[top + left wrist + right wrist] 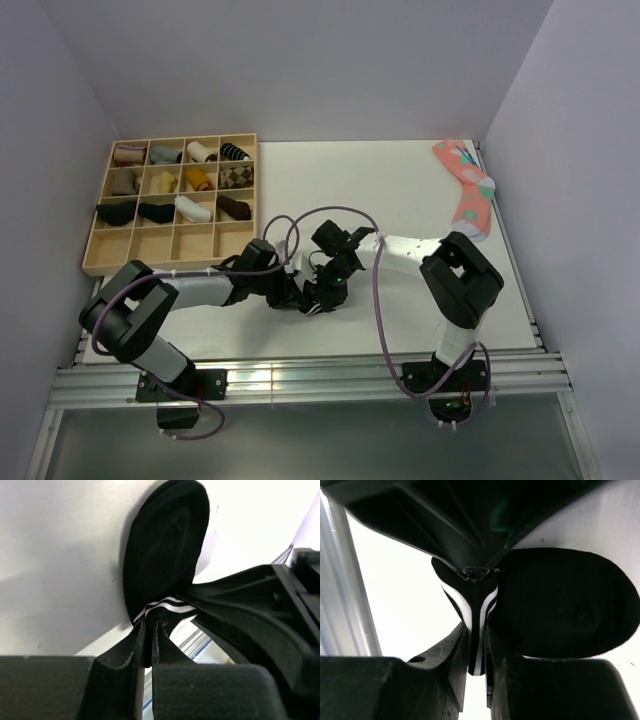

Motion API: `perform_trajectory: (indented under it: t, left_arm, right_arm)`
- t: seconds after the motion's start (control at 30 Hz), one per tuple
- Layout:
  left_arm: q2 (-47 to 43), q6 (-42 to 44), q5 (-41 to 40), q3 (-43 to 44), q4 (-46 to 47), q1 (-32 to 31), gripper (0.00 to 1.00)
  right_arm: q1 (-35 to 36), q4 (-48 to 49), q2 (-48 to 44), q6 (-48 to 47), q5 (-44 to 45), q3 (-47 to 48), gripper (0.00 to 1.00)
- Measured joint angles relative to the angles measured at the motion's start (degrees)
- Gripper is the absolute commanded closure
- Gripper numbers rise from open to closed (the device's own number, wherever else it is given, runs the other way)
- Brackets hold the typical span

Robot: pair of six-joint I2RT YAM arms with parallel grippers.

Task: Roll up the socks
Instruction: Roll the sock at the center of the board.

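The black socks [322,303] with thin white stripes lie near the table's front edge, between both grippers. In the left wrist view the sock's black body [165,545] lies flat on the white table and its striped cuff runs into my left gripper [149,625], which is shut on it. In the right wrist view the striped cuff [479,625] is pinched between my right gripper's [479,645] fingers, with the sock's body [565,605] spreading to the right. In the top view the left gripper [297,296] and right gripper [330,285] meet tip to tip over the socks.
A wooden compartment tray [100,255] at the back left holds several rolled socks of other colours. A pink patterned sock [468,190] with a teal toe lies at the back right. The table's metal front rail [300,378] runs just below the grippers.
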Motion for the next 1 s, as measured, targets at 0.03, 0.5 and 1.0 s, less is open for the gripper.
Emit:
perform_trajectory:
  t: [0.03,0.5,1.0]
  left_arm:
    - [-0.72,-0.81,-1.01,-0.39,0.31,-0.28,0.91]
    - [-4.35,-6.67,-15.69,-2.49,3.39,-8.96,0.69]
    - [-13.94,1.62,-35.21,-13.07,17.03,-15.87,0.59]
  right_arm:
    - [-0.70,-0.76,0.74,-0.13,-1.29,0.63,0.85]
    - [-8.52,-17.33,13.77,-3.19,-15.26,11.28,0.84]
    - [-10.54,-29.73,21.99,-5.55,-19.47,17.49,0.83]
